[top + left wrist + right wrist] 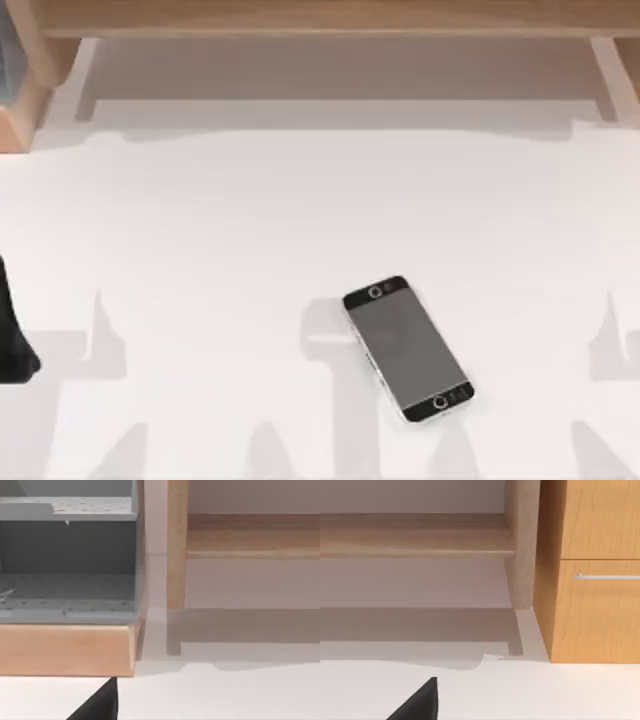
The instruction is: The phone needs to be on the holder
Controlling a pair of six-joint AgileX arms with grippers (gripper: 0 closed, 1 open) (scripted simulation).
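The phone (pixel 407 348) lies flat on the white tabletop (pixel 220 220), screen up and turned a bit slanted. A dark bit of the left arm (pixel 12 330) sits far off to its left. I cannot tell how either hand is set.

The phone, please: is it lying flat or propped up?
Lying flat: the phone rests screen-up on the white table, askew to its edges.

No text, label, brand, number or sign can be read anywhere, not even on the phone (pixel 407 348).
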